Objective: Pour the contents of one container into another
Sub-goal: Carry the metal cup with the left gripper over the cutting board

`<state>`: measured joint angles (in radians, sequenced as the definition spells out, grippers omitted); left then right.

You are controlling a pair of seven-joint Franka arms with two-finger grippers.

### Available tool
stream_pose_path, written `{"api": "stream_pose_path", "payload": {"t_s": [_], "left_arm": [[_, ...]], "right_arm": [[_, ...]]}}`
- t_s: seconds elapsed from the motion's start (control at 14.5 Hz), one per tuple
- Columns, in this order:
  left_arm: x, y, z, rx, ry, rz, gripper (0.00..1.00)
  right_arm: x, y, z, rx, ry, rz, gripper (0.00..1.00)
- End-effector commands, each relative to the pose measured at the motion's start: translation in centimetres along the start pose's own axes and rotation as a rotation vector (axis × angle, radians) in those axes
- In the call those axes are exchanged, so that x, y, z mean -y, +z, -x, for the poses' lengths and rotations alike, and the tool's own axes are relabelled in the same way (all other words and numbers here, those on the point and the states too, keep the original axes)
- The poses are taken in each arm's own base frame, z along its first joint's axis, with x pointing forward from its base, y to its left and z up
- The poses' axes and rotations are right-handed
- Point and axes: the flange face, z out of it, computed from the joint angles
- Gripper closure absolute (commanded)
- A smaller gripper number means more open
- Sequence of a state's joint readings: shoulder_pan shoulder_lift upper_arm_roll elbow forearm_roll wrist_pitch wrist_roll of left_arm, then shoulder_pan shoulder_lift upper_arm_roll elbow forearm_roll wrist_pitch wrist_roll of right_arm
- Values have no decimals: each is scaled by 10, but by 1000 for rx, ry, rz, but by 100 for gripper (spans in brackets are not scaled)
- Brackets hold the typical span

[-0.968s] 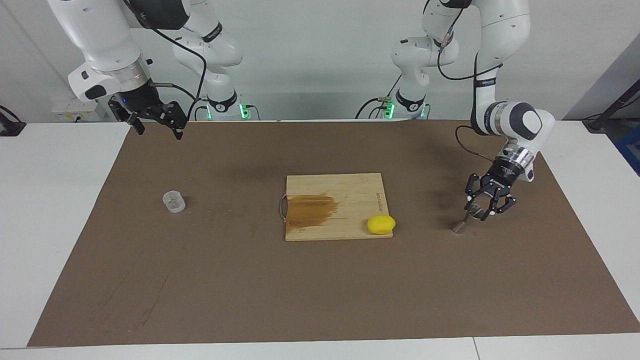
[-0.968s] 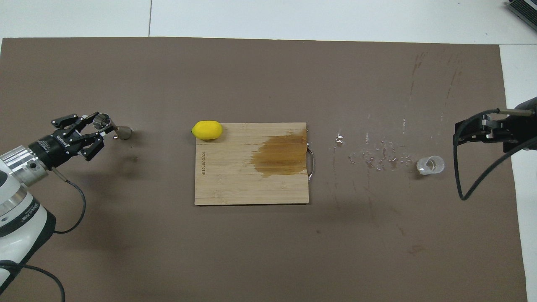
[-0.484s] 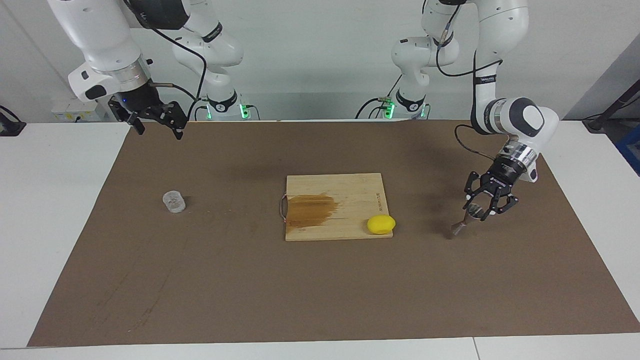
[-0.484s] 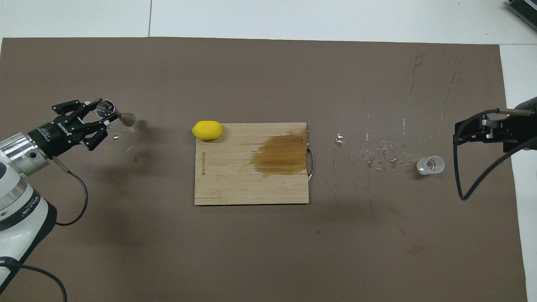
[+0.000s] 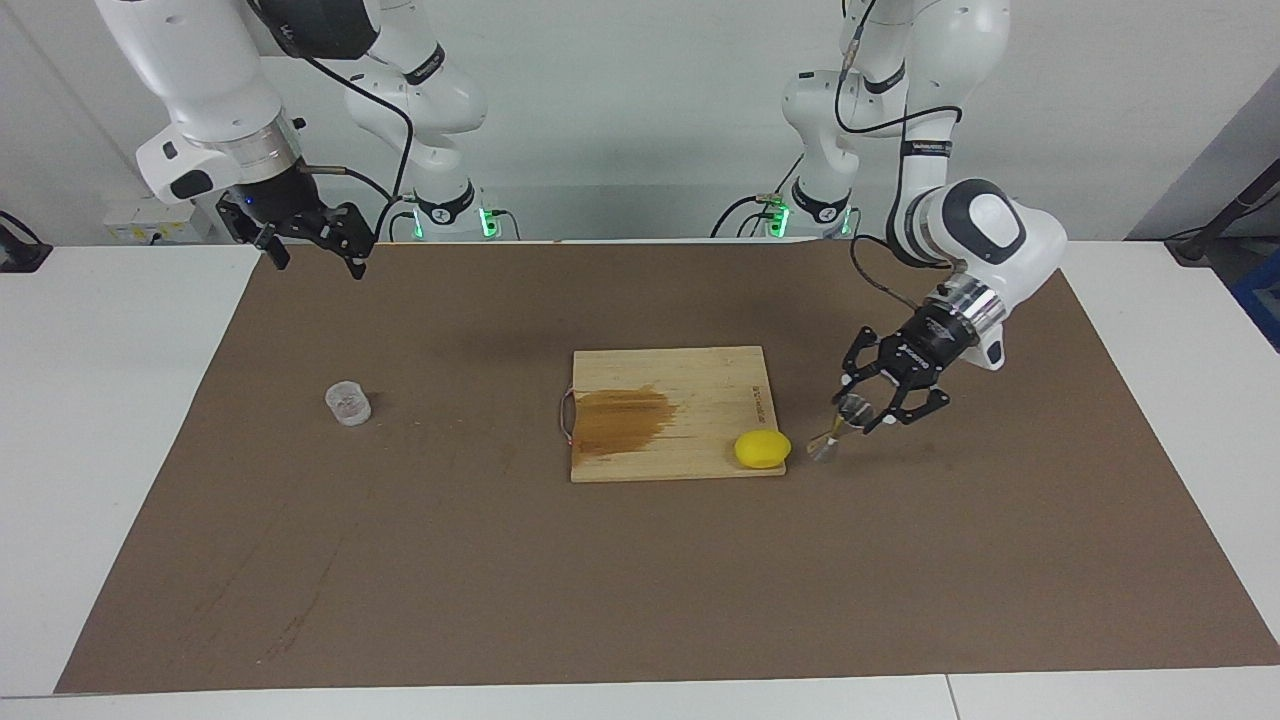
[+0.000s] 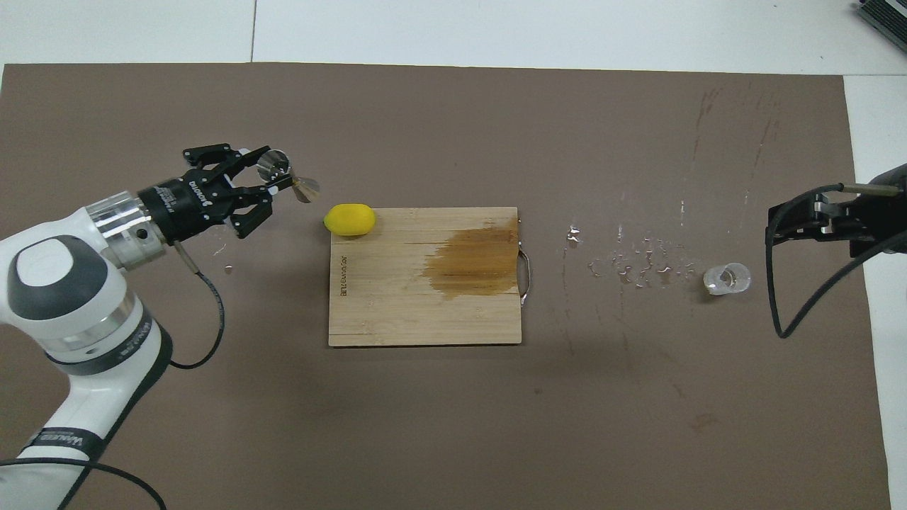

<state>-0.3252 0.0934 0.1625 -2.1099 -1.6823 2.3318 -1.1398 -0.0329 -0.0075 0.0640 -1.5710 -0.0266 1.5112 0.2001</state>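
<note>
My left gripper (image 5: pixel 856 410) (image 6: pixel 273 174) is shut on the narrow waist of the steel jigger (image 5: pixel 833 432) (image 6: pixel 288 178). The jigger hangs tilted well above the brown mat, right beside the lemon at the board's corner. The tiny clear cup (image 5: pixel 348 403) (image 6: pixel 726 278) stands upright on the mat toward the right arm's end of the table, with nothing touching it. My right gripper (image 5: pixel 320 262) (image 6: pixel 774 225) waits open and empty, raised over the mat's edge near the right arm's base.
A wooden cutting board (image 5: pixel 700 385) (image 6: pixel 397 312) with a dark wet stain lies mid-table. A yellow lemon (image 5: pixel 762 448) (image 6: pixel 349 219) sits on its corner close to the jigger. Water drops (image 6: pixel 638 263) dot the mat between board and cup.
My left arm has carried the tilted jigger from the left arm's end of the mat toward the board, up beside the lemon. The right arm and the cup have not moved.
</note>
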Motion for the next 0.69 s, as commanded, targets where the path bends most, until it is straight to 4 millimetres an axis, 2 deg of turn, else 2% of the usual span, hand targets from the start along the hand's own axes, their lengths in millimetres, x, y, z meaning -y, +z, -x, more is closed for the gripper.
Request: {"api": "stream_pose_path", "payload": {"t_s": [0.0,0.28,0.35,0.55,0.62], "left_arm": [[49,51,14,20,-45,-6,100],[123,115,15,-63,-11,-17,100],[137,130,11,-83,-7,-19,100],[172,159,17,-104,35,-44,100],[181,172,13,-116,46,-58,100]], "right_arm": [[-4,-1,3,0,-16,-9,0],[-4,-1,3,0,-16,-9,0],[-4,-1,3,0,-16,-9,0],[-4,-1,3,0,-16,-9,0],[-4,-1,3,0,-16,-9,0]]}}
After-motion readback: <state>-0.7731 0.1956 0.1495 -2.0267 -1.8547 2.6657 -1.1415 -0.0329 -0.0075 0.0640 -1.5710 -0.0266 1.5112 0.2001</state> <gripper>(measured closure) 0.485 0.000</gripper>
